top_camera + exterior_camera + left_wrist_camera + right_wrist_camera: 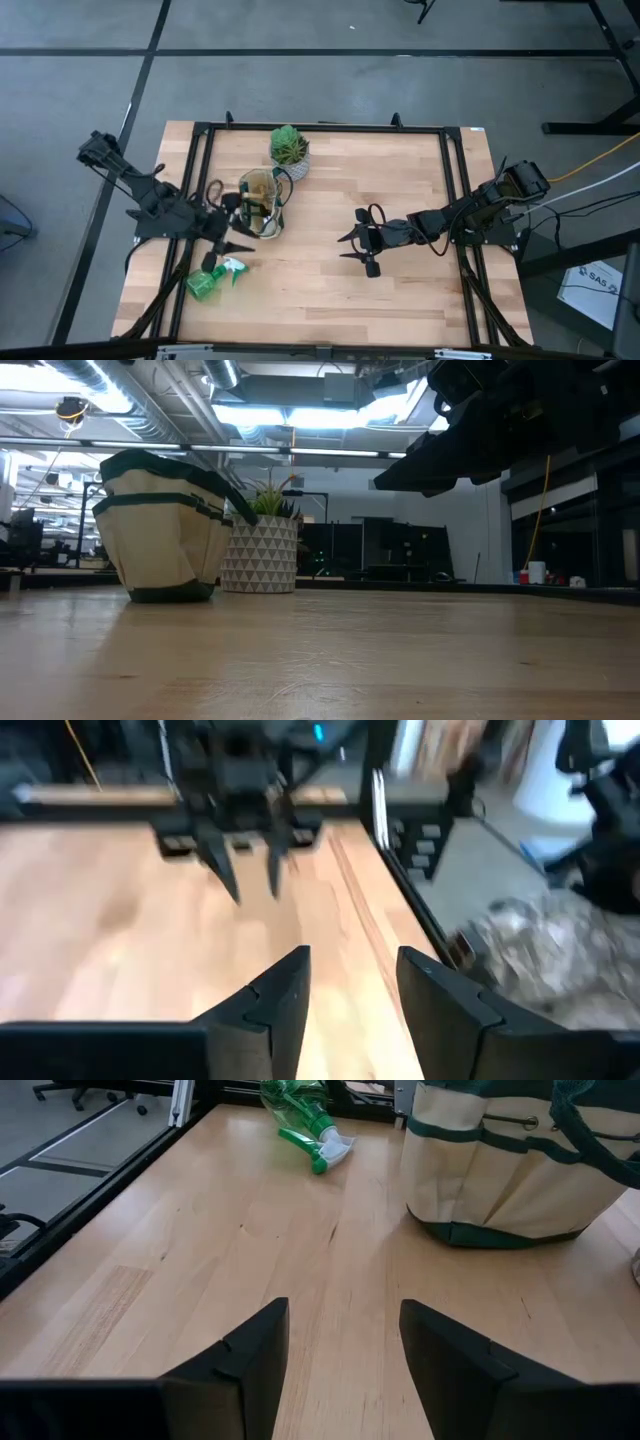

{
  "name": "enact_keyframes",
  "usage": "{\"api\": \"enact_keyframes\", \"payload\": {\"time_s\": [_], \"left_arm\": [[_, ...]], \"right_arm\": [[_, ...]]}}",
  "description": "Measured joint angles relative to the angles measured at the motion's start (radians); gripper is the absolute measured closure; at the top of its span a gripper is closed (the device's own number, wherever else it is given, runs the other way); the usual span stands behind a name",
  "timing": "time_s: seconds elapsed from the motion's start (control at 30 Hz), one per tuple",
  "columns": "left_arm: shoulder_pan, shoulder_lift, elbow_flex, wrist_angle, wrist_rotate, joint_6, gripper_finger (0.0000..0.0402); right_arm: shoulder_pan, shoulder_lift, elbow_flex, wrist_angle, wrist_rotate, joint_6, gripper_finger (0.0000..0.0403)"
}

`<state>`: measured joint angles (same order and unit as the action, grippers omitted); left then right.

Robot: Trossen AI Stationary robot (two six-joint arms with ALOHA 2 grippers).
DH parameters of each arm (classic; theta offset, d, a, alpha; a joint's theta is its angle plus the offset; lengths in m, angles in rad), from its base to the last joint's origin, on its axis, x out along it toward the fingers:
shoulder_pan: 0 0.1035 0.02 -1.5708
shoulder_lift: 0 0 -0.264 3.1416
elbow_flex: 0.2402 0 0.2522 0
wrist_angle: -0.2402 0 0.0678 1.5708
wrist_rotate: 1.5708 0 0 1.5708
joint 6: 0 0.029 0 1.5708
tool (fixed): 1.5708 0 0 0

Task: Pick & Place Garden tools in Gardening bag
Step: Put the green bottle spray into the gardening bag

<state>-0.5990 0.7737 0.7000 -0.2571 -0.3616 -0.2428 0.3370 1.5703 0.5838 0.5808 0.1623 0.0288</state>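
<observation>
From overhead, the cream gardening bag (262,203) with dark green trim stands on the wooden table (400,290), just beside a potted green plant (289,147) in a white patterned pot; tool handles show inside the bag's open mouth, too small to tell apart. A translucent green spray bottle (212,279) lies on its side on the boards near the bag, on the side away from the plant. The left gripper (232,247) hangs between bag and bottle, fingers spread and empty. The right gripper (350,246) hovers over bare wood well apart from the bag, fingers likewise spread with nothing between them. At table height, the bag (165,528) sits upright with its green handles looped over the top, touching or nearly touching the triangle-patterned pot (260,555) beside it, while a dark arm (500,420) looms above the table well away from the bag. The left wrist camera shows its own two dark fingers (285,995) parted over bare planks, with the other arm's gripper (245,870) farther off, its fingers also apart. The right wrist camera shows its fingers (255,1350) parted above the wood, facing the bag (510,1170) with its side pockets, and the spray bottle (300,1115) lying to the left of the bag.
</observation>
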Motion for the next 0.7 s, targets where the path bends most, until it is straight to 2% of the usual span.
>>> {"api": "enact_keyframes", "payload": {"time_s": [0.2,0.47,0.7], "left_arm": [[-0.089,0.131,0.116,-0.191,0.021,-0.172,0.0239],[-0.182,0.204,0.123,-0.278,0.024,-0.408,0.0237],[-0.233,0.249,0.123,-0.339,0.022,-0.54,0.0237]], "right_arm": [[0.0,0.0,0.0,0.0,0.0,0.0,0.0209],[0.0,0.0,0.0,0.0,0.0,0.0,0.0209],[0.0,0.0,0.0,0.0,0.0,0.0,0.0209]]}}
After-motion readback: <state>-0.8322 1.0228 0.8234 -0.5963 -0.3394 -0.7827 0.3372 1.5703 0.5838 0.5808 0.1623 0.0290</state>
